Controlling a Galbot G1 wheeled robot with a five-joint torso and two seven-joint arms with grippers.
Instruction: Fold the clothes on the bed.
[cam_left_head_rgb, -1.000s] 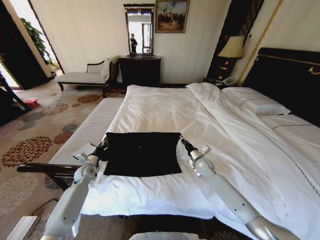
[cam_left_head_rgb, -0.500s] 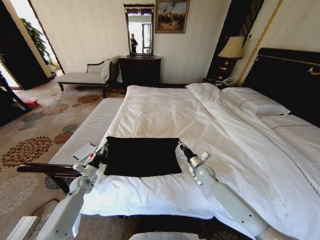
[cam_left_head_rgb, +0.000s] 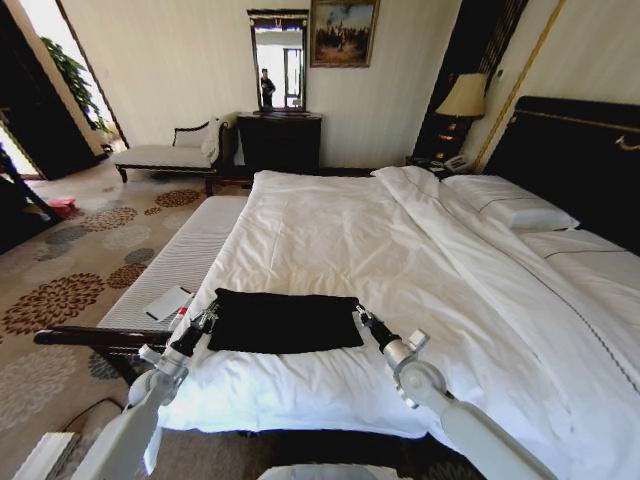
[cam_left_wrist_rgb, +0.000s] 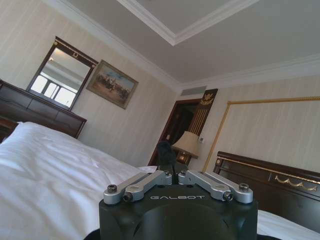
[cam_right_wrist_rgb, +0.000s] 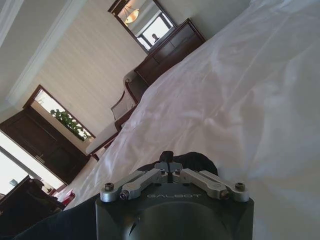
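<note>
The clothes (cam_left_head_rgb: 285, 322), a black T-shirt, lie as a flat dark band near the front edge of the bed (cam_left_head_rgb: 400, 250) with its white duvet. My left gripper (cam_left_head_rgb: 207, 318) is shut on the shirt's left edge, and my right gripper (cam_left_head_rgb: 358, 315) is shut on its right edge. In the left wrist view the gripper (cam_left_wrist_rgb: 173, 172) has its fingers closed, with a bit of black cloth (cam_left_wrist_rgb: 165, 150) standing up at the tips. In the right wrist view the gripper (cam_right_wrist_rgb: 170, 167) pinches a dark fold of the clothes (cam_right_wrist_rgb: 192, 160) just above the duvet.
White pillows (cam_left_head_rgb: 510, 205) and the dark headboard (cam_left_head_rgb: 580, 160) are on the right. A pale bench (cam_left_head_rgb: 170, 270) runs along the bed's left side, with a white flat item (cam_left_head_rgb: 165, 303) on it. A chaise (cam_left_head_rgb: 170, 152), a dresser (cam_left_head_rgb: 280, 140) and a lamp (cam_left_head_rgb: 463, 95) line the far wall.
Both arms have drawn back toward me with the shirt's side edges in their grip. The black shape has become shorter from front to back.
</note>
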